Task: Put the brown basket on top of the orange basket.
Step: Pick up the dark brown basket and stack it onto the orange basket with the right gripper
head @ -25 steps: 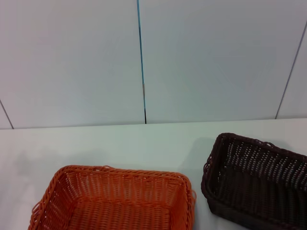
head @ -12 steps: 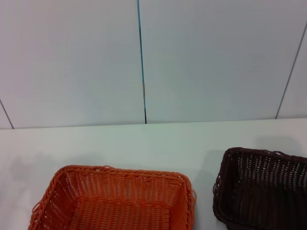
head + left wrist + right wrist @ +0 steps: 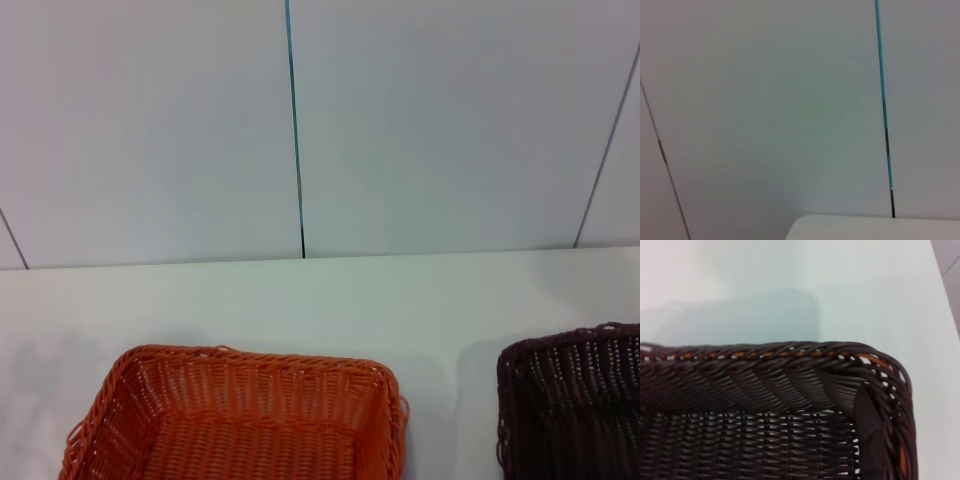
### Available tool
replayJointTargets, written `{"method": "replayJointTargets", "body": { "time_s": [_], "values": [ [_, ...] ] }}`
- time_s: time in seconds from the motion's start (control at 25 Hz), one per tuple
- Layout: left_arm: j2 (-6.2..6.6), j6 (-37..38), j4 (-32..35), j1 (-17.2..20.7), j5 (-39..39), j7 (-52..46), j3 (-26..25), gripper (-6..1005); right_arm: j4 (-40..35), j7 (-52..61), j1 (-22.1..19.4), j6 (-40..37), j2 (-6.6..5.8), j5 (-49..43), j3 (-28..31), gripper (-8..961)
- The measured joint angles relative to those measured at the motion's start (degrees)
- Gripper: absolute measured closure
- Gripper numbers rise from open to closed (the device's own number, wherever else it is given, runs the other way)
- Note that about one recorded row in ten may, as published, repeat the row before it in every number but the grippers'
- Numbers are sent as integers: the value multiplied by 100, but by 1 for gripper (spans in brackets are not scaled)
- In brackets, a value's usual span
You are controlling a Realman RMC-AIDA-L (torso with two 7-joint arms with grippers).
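Head view: brown basket (image 3: 575, 405) right of orange basket (image 3: 240, 415), apart; hands unseen, grip unknowable.

A white table (image 3: 300, 290) runs up to a pale panelled wall (image 3: 150, 120) behind it. A thin vertical seam (image 3: 293, 120), blue above and dark lower down, divides the wall panels, with slanted grey seams toward either side. Soft shadows lie on the tabletop.
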Motion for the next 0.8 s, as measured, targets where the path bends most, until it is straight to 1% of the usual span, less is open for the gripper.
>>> {"method": "replayJointTargets", "body": {
  "time_s": [0.12,0.2,0.32,0.44,0.56,0.8],
  "values": [
    [-7,155,169,-14,-2,-4,51,318,58,49,160,265,-123,-4,70,820],
    [-11,200,246,-24,-14,-10,66,318,86,67,264,448,-179,-6,167,820],
    [-16,205,320,-36,-22,-15,75,318,301,116,382,724,-215,-5,259,820],
    [-16,231,415,-57,-30,-30,75,318,623,257,424,887,-210,-4,225,820],
    [-16,277,510,-87,-32,-32,80,318,963,315,503,964,-105,-3,171,820],
    [-14,288,572,-78,-34,-38,152,319,1396,326,612,978,215,-2,147,819]
  ]
}}
